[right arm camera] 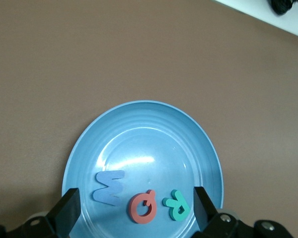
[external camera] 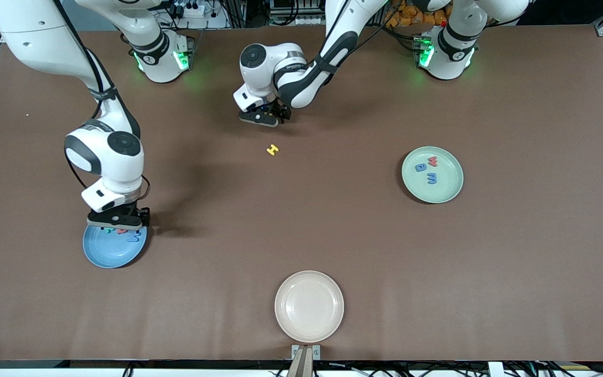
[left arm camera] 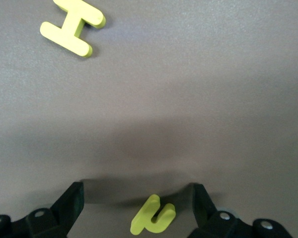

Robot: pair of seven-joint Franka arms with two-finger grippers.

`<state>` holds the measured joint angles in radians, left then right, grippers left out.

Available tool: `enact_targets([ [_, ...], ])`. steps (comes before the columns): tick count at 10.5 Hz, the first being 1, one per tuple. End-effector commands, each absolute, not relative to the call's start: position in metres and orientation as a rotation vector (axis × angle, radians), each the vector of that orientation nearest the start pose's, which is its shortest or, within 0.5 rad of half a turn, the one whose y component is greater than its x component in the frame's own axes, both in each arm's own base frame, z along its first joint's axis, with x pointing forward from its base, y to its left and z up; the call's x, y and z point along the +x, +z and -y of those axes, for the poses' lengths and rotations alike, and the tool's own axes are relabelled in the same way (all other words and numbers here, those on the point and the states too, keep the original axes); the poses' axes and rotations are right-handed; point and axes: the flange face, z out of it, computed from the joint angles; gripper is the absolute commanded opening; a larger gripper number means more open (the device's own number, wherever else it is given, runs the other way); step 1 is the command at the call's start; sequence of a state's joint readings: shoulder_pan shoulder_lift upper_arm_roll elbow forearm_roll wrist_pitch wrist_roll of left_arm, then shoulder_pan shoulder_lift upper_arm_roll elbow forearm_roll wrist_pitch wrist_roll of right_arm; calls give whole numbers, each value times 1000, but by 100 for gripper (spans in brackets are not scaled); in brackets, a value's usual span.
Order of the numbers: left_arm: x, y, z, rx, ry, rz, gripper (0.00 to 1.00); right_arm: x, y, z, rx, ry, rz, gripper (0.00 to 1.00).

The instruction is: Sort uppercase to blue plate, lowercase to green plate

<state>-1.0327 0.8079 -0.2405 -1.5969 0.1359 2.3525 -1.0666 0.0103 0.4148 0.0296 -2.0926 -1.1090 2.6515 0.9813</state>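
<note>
Three round plates with low rims are seen on the flat brown table [external camera: 516,272]. The sky-blue plate [external camera: 108,254] has faint rings in its smooth shiny floor. Three soft foam capital letters lie in it: a blue M [right arm camera: 109,187], a red Q [right arm camera: 143,207] and a teal R [right arm camera: 177,205]. The right gripper [right arm camera: 134,210] is held just over this plate, with its two black fingers spread wide and nothing between them.

The pale green plate [external camera: 445,193] sits toward the left arm's end of the table. Three small letters are counted in it: a red w [external camera: 432,160], a blue m [external camera: 431,179] and a blue rounded one [external camera: 421,167], maybe a g. The beige plate [external camera: 309,309] is nearest the front camera.

A yellow foam H [external camera: 272,150] lies flat on the table. The left gripper [left arm camera: 136,208] is over the table close by, fingers wide apart, and a small yellow letter [left arm camera: 152,216] lies between them, not pinched.
</note>
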Motion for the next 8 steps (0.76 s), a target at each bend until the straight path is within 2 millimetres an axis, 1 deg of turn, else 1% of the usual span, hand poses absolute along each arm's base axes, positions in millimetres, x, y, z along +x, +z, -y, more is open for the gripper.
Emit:
enact_targets([
  [1, 221, 170, 662, -3144, 133, -308, 95, 588, 253, -42, -3444, -614, -24, 100],
  [2, 218, 171, 663, -3148, 137, -303, 94, 590, 261, -41, -3426, -570, -38, 100],
  [3, 214, 173, 665, -3151, 147, -300, 85, 592, 267, -38, -3406, -534, -45, 100],
  [4, 213, 172, 665, -3150, 148, -293, 74, 592, 271, -36, -3393, -505, -37, 100],
  [5, 213, 169, 664, -3146, 150, -290, 68, 593, 276, -31, -3388, -462, -43, 100],
  [6, 213, 163, 662, -3136, 157, -289, 67, 593, 281, -28, -3373, -416, -47, 100],
  [7, 212, 161, 661, -3132, 163, -289, 65, 593, 289, -24, -3344, -358, -52, 100],
  [8, 211, 160, 660, -3128, 170, -289, 65, 592, 296, -19, -3305, -281, -54, 100],
])
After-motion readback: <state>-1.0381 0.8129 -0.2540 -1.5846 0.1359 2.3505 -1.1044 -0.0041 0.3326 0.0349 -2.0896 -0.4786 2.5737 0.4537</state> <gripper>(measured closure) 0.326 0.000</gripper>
